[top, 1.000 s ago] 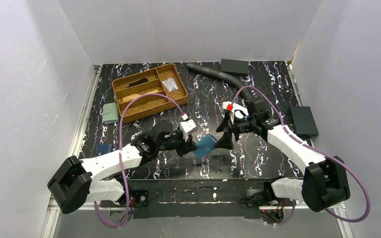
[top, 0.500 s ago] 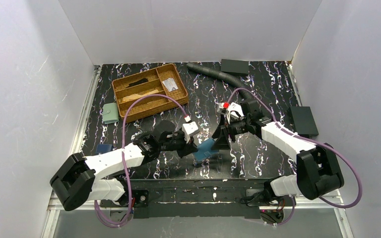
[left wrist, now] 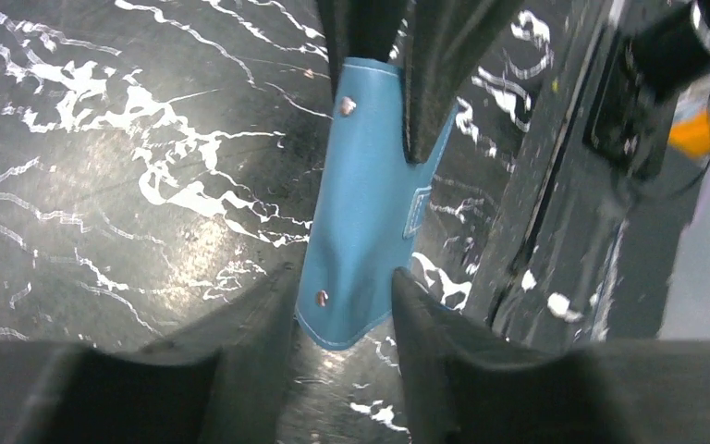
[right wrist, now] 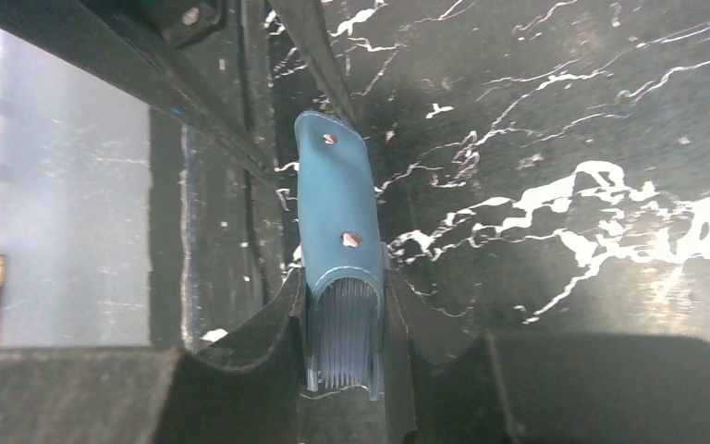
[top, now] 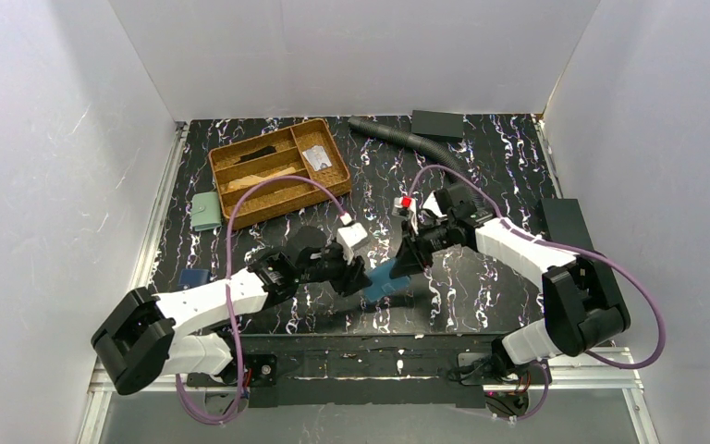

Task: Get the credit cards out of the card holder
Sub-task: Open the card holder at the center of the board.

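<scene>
1. Card holder (top: pixel 386 277): a blue wallet, folded shut and held off the table (top: pixel 481 296) near the front middle, between the two arms. Its rounded stitched edge and two rivets are shown by both wrist views (left wrist: pixel 365 213) (right wrist: pixel 333 213). Whether cards are inside cannot be told.
2. Right gripper (top: pixel 411 259): fingers are closed narrow on the wallet's ribbed end (right wrist: pixel 342 287), with both sides touched.
3. Left gripper (top: pixel 359 276): fingers are set partly apart, flanking the opposite end (left wrist: pixel 342 282). That end is not pressed.
4. Open room: bare marbled surface is seen right of the wallet and behind it. The front rail is close below.
5. Woven tray (top: pixel 268 213): placed at rear left, well apart.
6. Green pouch (top: pixel 206 211) and navy wallet (top: pixel 194 277): laid along the left edge.
7. Black hose (top: pixel 407 141): laid at the rear.
</scene>
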### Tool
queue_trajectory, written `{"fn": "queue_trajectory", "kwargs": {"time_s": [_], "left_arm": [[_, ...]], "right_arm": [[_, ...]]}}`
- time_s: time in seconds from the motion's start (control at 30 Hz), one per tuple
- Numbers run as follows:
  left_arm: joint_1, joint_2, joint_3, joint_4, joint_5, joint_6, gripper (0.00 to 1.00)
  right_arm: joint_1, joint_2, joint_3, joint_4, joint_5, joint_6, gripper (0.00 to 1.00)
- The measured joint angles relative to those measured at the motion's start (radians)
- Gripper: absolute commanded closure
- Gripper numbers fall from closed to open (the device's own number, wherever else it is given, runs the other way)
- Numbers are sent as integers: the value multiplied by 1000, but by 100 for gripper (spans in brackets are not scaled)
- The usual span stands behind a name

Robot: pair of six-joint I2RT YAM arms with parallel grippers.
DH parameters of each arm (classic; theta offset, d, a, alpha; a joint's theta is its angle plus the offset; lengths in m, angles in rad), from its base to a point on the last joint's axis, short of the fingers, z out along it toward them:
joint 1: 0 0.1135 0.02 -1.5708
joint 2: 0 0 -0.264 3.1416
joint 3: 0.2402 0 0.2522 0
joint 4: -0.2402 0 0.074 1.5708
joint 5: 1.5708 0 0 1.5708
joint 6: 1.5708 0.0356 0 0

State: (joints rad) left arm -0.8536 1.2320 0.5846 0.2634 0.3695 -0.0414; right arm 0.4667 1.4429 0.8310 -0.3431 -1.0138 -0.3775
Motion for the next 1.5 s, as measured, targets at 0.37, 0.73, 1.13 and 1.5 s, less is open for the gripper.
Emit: {"fn": "queue_trajectory", "kwargs": {"time_s": [0.37,0.73,1.13,1.5], "left_arm": [[145,-303,-89,-19,-156,-475,2],[241,-304,-132,-75,-110,-747,2],[257,-283,-177,-83,-58,-909,6],[234,-30,-183,-33,60,-958,20]], "right_arm": [[43,-106,163,-101,518,-336,99],[414,-143,-55,106,989,-493,7],[428,-187,-31,-265,662,-472,2],[151,-140,-36,-122,354,-270,25]]}}
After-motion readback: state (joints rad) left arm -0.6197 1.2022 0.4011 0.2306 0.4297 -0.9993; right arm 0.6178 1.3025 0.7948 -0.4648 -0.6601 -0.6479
